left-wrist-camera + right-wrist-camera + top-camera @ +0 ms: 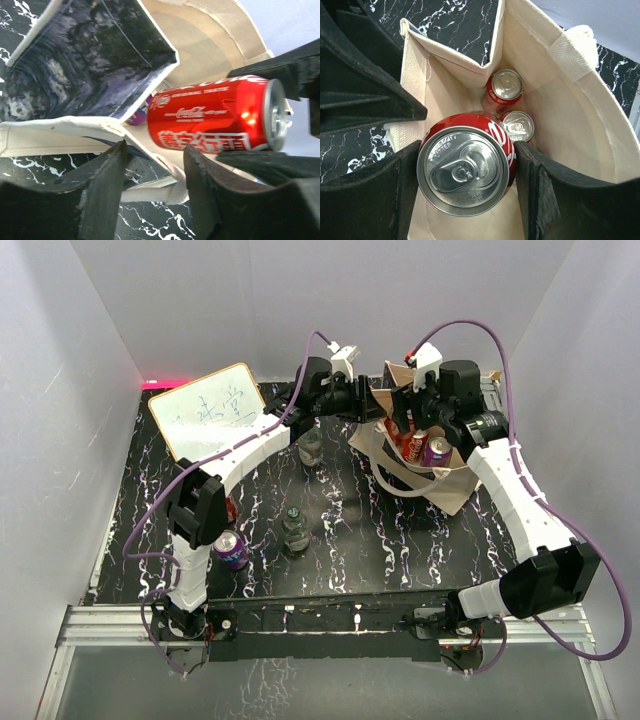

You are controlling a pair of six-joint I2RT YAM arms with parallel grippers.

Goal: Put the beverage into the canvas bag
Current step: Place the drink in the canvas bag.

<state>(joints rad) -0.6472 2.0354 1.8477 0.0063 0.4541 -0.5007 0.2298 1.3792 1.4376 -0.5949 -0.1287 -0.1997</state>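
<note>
From above, the canvas bag (455,485) stands on the far right part of the desk (400,560) with its mouth open. Both arms reach to it: the left hand (365,405) is at the left side of the mouth and the right hand (410,415) is over the middle of it. On the far left of the desk lies a whiteboard (210,410). Two bottles (295,528) stand in the middle of the desk, one farther away than the other. A purple can (232,550) stands near the left arm, at the near left. In the left wrist view, the fingers (102,190) of the left hand are spread, and the rim of the bag and one handle lie in the gap between them; I cannot see that they press the cloth. Beyond them the red can (210,117) hangs on its side over the open bag, with the black fingers of the right hand above and below it. In the right wrist view, the right hand is pinching the red can (465,165) between its two fingers. The silver top of the can faces the camera and the can is just above the mouth of the bag. Below it, at the bottom of the bag, two other cans (504,87) stand upright, touching each other.
</note>
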